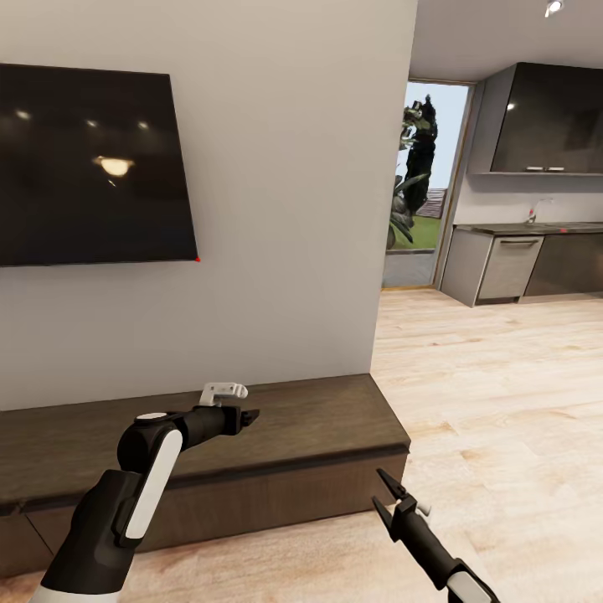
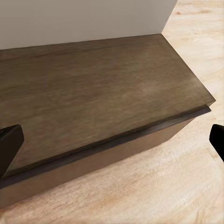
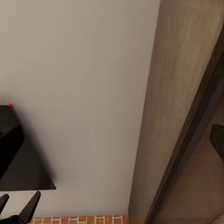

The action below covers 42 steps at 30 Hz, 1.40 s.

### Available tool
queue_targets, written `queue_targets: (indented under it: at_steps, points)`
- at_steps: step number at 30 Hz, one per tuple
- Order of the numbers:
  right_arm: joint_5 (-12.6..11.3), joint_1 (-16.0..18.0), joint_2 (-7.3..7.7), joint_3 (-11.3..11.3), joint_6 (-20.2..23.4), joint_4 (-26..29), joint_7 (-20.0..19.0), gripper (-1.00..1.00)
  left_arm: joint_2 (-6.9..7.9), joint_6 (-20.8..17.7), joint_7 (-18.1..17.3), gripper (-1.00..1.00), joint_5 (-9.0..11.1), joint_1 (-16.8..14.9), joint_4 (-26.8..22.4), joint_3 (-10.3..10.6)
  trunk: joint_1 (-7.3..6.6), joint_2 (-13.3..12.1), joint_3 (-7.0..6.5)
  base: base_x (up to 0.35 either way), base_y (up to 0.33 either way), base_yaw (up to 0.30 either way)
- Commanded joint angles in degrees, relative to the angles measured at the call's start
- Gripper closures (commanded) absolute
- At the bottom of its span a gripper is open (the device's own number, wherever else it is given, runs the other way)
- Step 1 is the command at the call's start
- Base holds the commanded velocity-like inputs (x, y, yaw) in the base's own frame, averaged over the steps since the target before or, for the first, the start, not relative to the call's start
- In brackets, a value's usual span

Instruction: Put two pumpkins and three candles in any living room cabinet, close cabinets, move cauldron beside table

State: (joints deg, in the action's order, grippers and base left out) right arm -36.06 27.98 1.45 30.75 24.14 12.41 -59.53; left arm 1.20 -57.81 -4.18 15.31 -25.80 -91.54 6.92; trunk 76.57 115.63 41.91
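The cabinet [image 1: 318,419] is a long, low, dark brown unit against the white wall, and its fronts look shut. My left gripper [image 1: 249,415] hovers high above the cabinet top near its right end. In the left wrist view the left gripper [image 2: 112,144] is open over the cabinet top [image 2: 93,84], fingertips wide apart with nothing between them. My right gripper [image 1: 381,492] hangs open and empty in front of the cabinet's right corner, above the floor. The right wrist view looks along the cabinet edge [image 3: 186,93] and the wall. The pumpkins, candles and cauldron are out of view.
A black wall-mounted TV [image 1: 84,163] hangs above the cabinet. Pale wood floor [image 1: 502,402] opens to the right toward a kitchen with grey counters [image 1: 519,260] and a glass door [image 1: 419,184].
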Motion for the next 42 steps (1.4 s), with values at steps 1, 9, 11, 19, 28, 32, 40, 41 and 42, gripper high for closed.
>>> queue_targets:
  at_steps: [1, 9, 11, 19, 28, 32, 40, 41, 42]
  points:
    - [-0.4, 0.0, 0.06, -0.1, 0.5, 0.2, -0.2, -1.0, 0.03, -0.2, -0.4, -1.0, -0.4, 0.0, 0.0, 0.0, -0.01, 0.0, 0.06, 0.0, 0.0, 0.0]
    - [-0.3, -0.3, 0.11, -0.1, -0.1, 0.5, -5.2, -1.0, 0.03, 1.6, -0.4, -1.0, -0.4, 0.0, 0.0, 0.1, 0.65, 1.2, 0.6, 0.0, 0.0, 0.0]
    - [-0.3, -0.4, 0.08, -0.1, -0.1, 0.5, -5.5, -1.0, 0.03, 1.9, -0.3, -1.0, -0.4, 0.0, 0.0, 0.1, 1.09, 2.0, 0.96, 0.0, 0.0, 0.0]
    - [-0.3, -0.4, 0.51, 0.1, -0.2, 0.4, -5.5, -1.0, 0.03, 2.2, -0.3, -1.0, -0.4, 0.0, 0.0, 0.1, 2.85, 5.2, 2.39, 0.0, 0.0, 0.0]
    - [-0.3, -0.4, 0.73, 0.1, -0.2, 0.5, -5.5, -1.0, 0.03, 2.3, -0.3, -1.0, -0.4, 0.0, 0.0, 0.1, 4.82, 8.9, 4.01, 0.0, 0.0, 0.0]
    - [-0.3, -0.4, 0.75, 0.1, -0.2, 0.5, -5.5, -1.0, 0.03, 2.3, -0.2, -1.0, -0.4, 0.0, 0.0, 0.1, 5.7, 10.5, 4.73, 0.0, 0.0, 0.0]
    - [-0.3, -0.4, 0.75, 0.1, -0.2, 0.5, -5.6, -1.0, 0.03, 2.3, -0.3, -1.0, -0.4, 0.0, 0.0, 0.1, 6.8, 12.5, 5.62, 0.0, 0.0, 0.0]
    - [-0.3, -0.4, 0.75, 0.1, -0.2, 0.5, -5.6, -1.0, 0.03, 2.3, -0.3, -1.0, -0.4, 0.0, 0.0, 0.1, 6.8, 12.5, 5.62, 0.0, 0.0, 0.0]
    - [-0.3, -0.4, 0.8, 0.1, -0.2, 0.5, -5.6, -1.0, 0.03, 2.3, -0.3, -1.0, -0.4, 0.0, 0.0, 0.1, 6.8, 12.5, 5.62, 0.0, 0.0, 0.0]
